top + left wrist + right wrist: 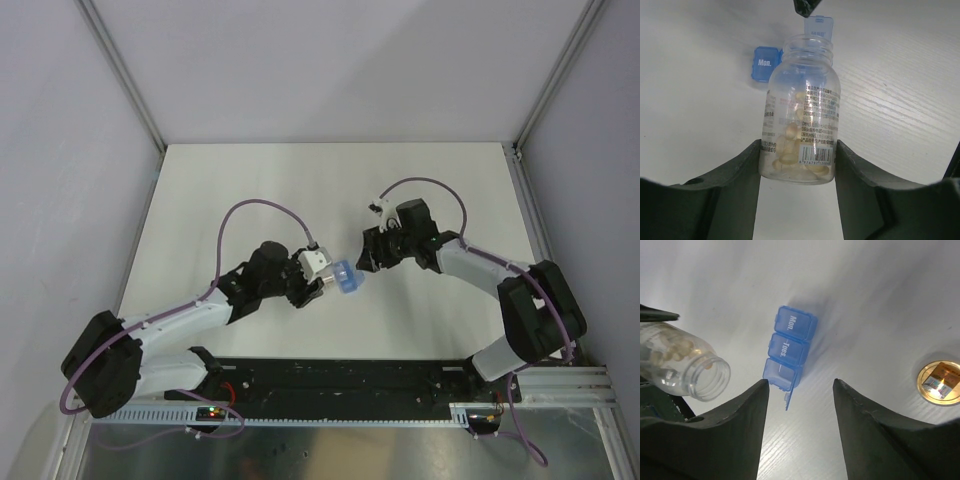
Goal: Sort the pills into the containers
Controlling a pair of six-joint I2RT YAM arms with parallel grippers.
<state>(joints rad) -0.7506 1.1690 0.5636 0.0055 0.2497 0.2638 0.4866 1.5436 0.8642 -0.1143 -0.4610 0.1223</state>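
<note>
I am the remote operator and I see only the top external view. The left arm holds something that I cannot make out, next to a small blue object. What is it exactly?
Observer: It is a clear bottle, clamped between the left jaws. Its mouth is uncovered.
Operator: Is there anything inside it?
Observer: Yes, pale yellowish pills, gathered toward its base.
Operator: And what is the blue object?
Observer: It is a strip of three joined containers. The ones marked Mon. and Tues. are closed, and the third has its lid standing up.
</note>
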